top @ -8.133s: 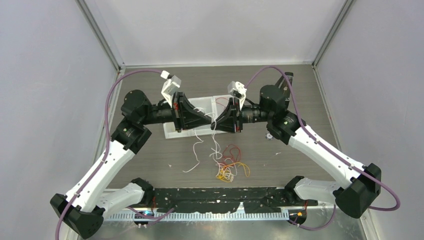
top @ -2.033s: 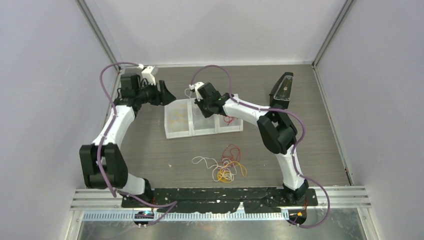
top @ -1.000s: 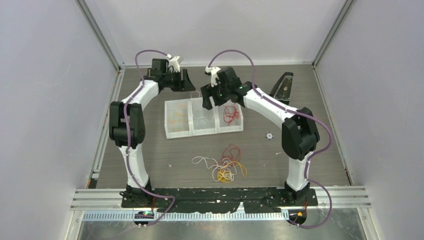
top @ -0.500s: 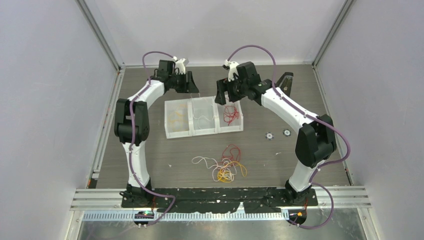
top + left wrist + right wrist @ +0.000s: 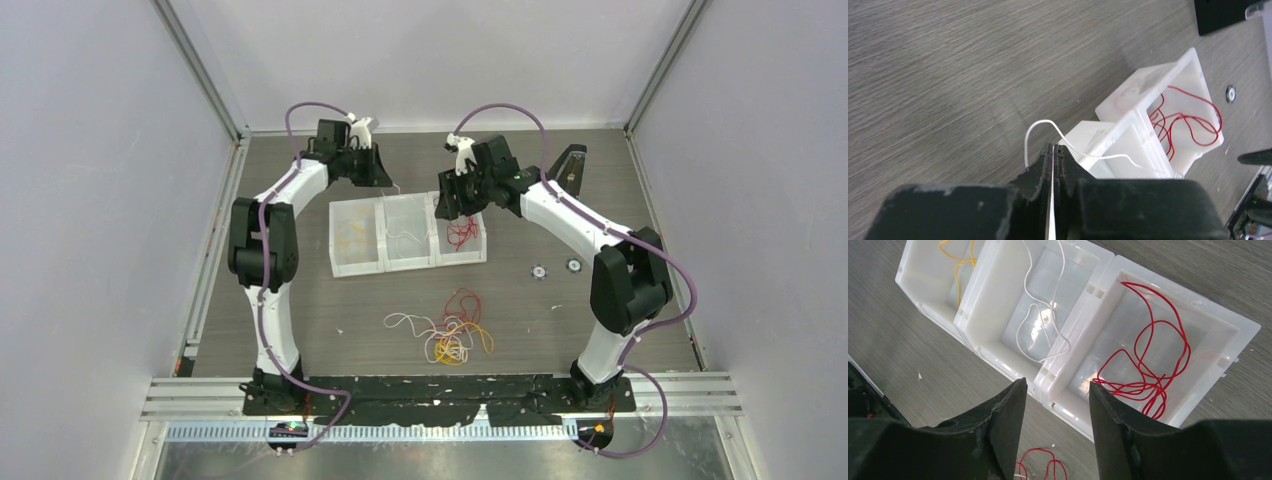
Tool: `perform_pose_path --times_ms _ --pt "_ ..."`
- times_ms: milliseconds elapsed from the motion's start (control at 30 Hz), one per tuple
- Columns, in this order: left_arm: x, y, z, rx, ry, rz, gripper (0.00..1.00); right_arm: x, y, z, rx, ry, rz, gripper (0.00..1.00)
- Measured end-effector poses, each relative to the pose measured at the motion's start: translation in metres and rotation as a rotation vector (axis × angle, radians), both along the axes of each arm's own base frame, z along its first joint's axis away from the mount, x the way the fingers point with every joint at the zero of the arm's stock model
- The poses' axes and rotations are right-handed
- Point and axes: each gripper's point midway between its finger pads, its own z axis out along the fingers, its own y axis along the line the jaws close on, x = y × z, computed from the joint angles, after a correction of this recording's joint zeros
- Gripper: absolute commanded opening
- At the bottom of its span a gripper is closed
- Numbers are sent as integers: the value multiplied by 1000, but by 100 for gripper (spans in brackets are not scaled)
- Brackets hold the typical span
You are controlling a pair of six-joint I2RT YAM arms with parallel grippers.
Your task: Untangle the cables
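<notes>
Top external view: bins [image 5: 384, 268] hold some sorted cables [image 5: 460, 233]; tangled bunch [image 5: 452, 336] lies unsorted on counter [image 5: 320, 300]. Left claw [image 5: 1053, 148] pinches white cable [image 5: 1098, 156]; right claw [image 5: 1057, 386] apart.

The cables [image 5: 450, 338] (red, white, yellow-orange) lie tangled together.

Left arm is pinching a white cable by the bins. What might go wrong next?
1. The left fingers are shut on the white cable, whose far end lies in the middle bin; pulling away before release may drag it out.
2. It drapes over the bin wall, so once released it might slide onto the table.
3. The tangle on the table mixes colours; lifting one strand may drag the rest.
</notes>
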Motion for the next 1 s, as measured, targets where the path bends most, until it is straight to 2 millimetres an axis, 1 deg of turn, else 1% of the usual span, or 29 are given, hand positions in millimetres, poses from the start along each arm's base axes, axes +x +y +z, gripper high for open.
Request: perform_pose_path --times_ms 33,133,200,233,267,300,333,367,433,500,600,700,833,1000 --pt "-2 -1 1 -3 -1 -7 0 -1 0 -2 -1 4 2 51" --pt "-15 0 6 -6 -7 -31 0 -1 2 -7 2 16 10 50" --pt "-25 0 14 -10 -16 -43 0 0 4 -11 7 22 17 51" --pt "-29 0 19 -13 -25 -50 1 1 6 -13 8 23 19 54" --pt "-33 1 25 -13 -40 -58 14 2 7 -16 9 24 22 56" --pt "-37 1 31 -15 -56 -66 31 3 8 -19 10 26 24 58" --pt "-39 1 36 -15 -69 -68 44 4 9 -21 9 27 26 59" --pt "-40 2 41 -11 -90 -72 50 5 11 -24 9 26 29 59" --pt "-41 3 48 -1 -119 -75 56 7 13 -30 4 27 34 59" --pt "-38 5 48 14 -123 -61 61 7 15 -38 -5 34 40 59" --pt "-33 8 40 37 -105 -40 64 8 17 -49 -23 46 41 54" --pt "-26 10 30 52 -87 -26 64 11 20 -54 -32 46 43 52" --pt "-18 12 16 73 -62 -7 64 13 22 -53 -35 35 43 53" --pt "-13 12 6 81 -37 4 61 15 24 -52 -44 8 48 54"
